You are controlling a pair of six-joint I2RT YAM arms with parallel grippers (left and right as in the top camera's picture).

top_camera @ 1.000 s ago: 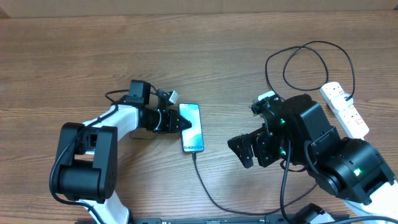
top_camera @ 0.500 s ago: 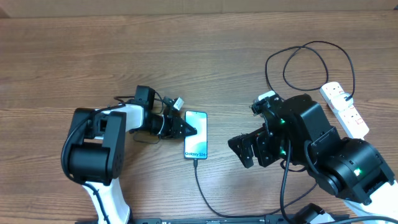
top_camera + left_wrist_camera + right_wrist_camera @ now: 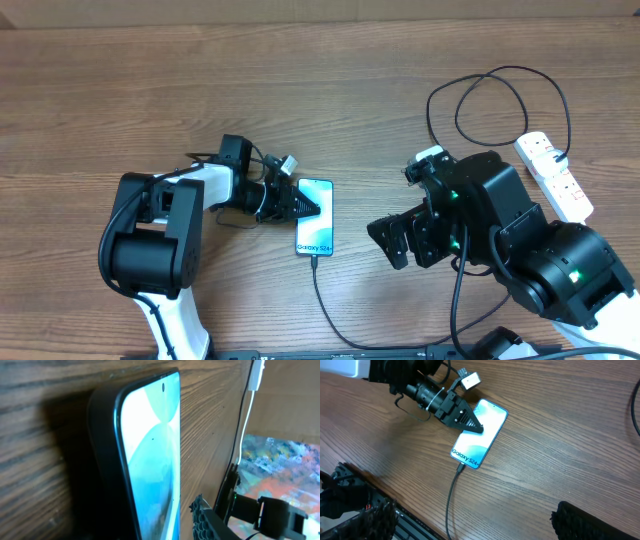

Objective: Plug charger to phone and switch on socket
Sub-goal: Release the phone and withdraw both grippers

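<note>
The overhead view was bright and evenly lit from above. The brown wood-grain table appeared matte, with short, soft shadows. In the left wrist view, the slim black-edged smartphone with a light blue screen sat close to the lens. Its screen was washed out, a deep shadow lay left of it, and the background was blurred. The right wrist view was sharp.

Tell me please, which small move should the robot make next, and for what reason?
Probably draw the left gripper back from the phone. The charger already sits in the phone's lower end, and that gripper's tips lie over the phone's screen. The socket lies far to the right, untouched, with the open right gripper nearer to it.
</note>
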